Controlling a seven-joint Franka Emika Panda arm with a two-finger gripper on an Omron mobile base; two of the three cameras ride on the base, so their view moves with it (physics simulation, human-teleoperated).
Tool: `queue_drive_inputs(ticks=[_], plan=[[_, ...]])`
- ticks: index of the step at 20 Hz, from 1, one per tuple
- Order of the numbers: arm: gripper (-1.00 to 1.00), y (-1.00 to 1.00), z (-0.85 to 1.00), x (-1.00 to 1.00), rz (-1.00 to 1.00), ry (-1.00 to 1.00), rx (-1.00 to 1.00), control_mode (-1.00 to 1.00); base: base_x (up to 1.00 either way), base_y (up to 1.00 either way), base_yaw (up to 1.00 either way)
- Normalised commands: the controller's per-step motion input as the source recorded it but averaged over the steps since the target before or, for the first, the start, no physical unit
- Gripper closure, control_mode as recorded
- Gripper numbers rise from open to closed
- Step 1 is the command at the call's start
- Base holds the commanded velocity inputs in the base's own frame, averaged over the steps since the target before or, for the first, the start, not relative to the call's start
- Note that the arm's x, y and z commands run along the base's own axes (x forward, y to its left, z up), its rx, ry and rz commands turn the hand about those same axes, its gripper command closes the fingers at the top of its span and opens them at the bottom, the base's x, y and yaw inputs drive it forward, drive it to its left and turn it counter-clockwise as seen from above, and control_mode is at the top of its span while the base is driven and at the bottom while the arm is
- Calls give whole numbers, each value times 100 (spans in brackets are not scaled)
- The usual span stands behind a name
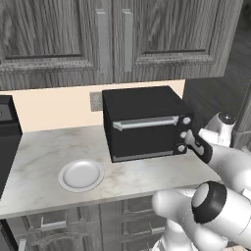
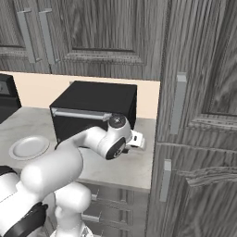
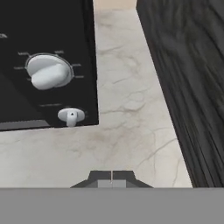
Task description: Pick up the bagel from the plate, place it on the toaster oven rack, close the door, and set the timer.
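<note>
Judging from how things lie, the timer step is in hand: the door (image 1: 142, 132) of the toaster oven (image 1: 142, 105) is seen shut, its silver bar handle (image 1: 145, 123) lying across the top of the black panel, and the plate (image 1: 81, 175) on the marble counter (image 1: 39, 162) is bare, so the bagel is presumably inside on the rack, though neither can be seen through the closed door. Three knobs are ranged down the oven's right edge; in the hand view a large dial (image 3: 48, 72) and a small knob (image 3: 71, 116) beneath it are shown on the black front panel. The gripper (image 3: 112, 176) is held just off the oven's lower right corner, beside the lowest knob (image 1: 181, 147), with its two fingertips pressed together and nothing between them. Which knob is the timer cannot be told, as the markings are too small to read. The next move would call for the jaws to be parted, brought around the right knob, closed and turned.
</note>
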Motion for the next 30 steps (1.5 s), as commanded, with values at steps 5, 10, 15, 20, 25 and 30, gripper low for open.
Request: queue_drive_inputs(ticks=[5,10,15,20,25,30], plan=[[100,38,-1,-14,0,0,0,-100,0,0,0],[100,42,-4,-1,0,0,1,-100,0,0,0],[100,27,-14,28,0,0,1,-100,0,0,0],[100,2,-17,43,0,0,1,-100,0,0,0],[100,0,-17,39,0,0,3,-100,0,0,0],[100,0,-3,21,0,0,2,-100,0,0,0]])
